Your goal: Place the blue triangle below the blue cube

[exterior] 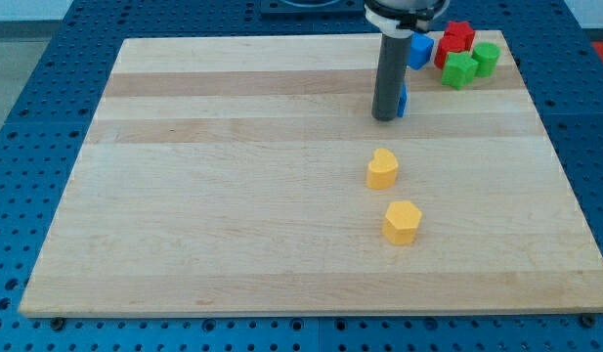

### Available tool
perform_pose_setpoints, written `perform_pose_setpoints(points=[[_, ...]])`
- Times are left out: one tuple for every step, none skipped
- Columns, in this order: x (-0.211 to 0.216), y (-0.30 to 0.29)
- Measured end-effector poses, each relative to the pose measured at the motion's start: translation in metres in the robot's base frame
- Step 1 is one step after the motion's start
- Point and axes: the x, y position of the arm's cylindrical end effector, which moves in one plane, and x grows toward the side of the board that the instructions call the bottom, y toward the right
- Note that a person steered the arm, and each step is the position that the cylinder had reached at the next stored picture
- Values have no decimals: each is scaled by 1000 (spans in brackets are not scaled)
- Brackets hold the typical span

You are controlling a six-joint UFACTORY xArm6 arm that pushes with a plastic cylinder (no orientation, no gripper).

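My tip (pixel 385 117) rests on the board at the view's upper right, its dark rod rising to the top edge. A blue block (pixel 403 101), mostly hidden behind the rod, touches the tip's right side; its shape cannot be made out. A second blue block (pixel 419 51), cube-like, sits above and to the right of it, next to the rod.
Two red blocks (pixel 454 41) and two green blocks (pixel 470 64) cluster at the board's top right corner. A yellow heart (pixel 382 169) and a yellow hexagon (pixel 402 222) lie below the tip. The wooden board (pixel 233 196) sits on a blue perforated table.
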Motion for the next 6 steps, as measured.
perform_pose_setpoints(points=[[-17, 7], [-32, 16], [-43, 27], [-52, 38], [-60, 47], [-59, 48]])
